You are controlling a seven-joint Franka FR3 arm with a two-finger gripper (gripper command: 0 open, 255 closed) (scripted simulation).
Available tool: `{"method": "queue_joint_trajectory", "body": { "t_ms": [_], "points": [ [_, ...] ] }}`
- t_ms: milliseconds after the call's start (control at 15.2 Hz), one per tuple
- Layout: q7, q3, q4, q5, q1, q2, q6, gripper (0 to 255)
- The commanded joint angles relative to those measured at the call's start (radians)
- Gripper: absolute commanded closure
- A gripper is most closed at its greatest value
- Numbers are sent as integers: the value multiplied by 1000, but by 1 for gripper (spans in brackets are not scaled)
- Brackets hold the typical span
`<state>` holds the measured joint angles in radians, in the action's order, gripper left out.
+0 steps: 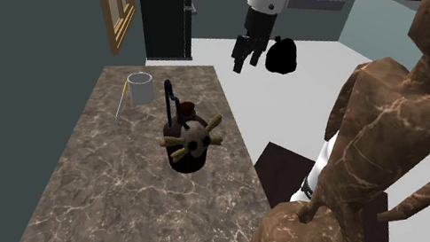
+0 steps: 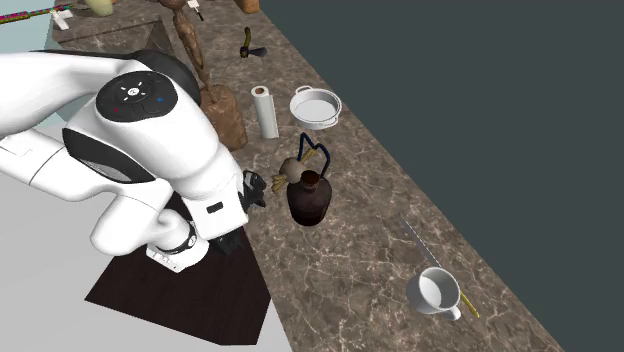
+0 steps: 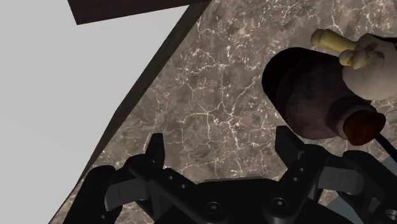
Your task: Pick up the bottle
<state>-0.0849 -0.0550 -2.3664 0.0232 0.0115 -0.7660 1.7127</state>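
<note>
Jaws wide apart, empty | bottle upright on veined counter, near jaws

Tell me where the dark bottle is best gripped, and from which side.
Probably the short neck of the bottle, coming from the counter edge where the open gripper is. The bottle stands upright, its round body looks wide for the jaws, and the white ornament and blue handle crowd the other sides.
</note>
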Motion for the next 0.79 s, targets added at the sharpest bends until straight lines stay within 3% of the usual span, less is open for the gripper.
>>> {"method": "queue_joint_trajectory", "body": {
  "t_ms": [0,726],
  "points": [
    [0,0,0,0,0,0,0,0],
    [-327,283,144,81,53,114,-20,0]
  ]
}}
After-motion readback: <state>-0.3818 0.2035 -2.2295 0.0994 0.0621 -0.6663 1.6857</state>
